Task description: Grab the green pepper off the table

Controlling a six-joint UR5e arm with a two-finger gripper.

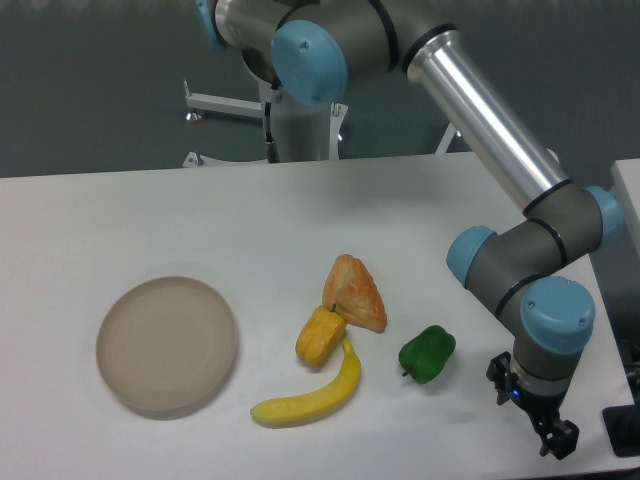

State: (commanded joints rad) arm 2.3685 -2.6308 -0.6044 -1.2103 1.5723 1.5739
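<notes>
Tool (548,432), finger state unclear, right of green pepper (427,353), apart, above table (120,210).

Behind the white tabletop (150,210) runs a plain dark grey-green wall (90,80), matte and evenly lit, with no strong shadows on it. A white metal frame (225,105) with a horizontal bar and a small round knob stands against it, just past the far edge. At the right border, a slice of another white surface (628,195) shows.
</notes>
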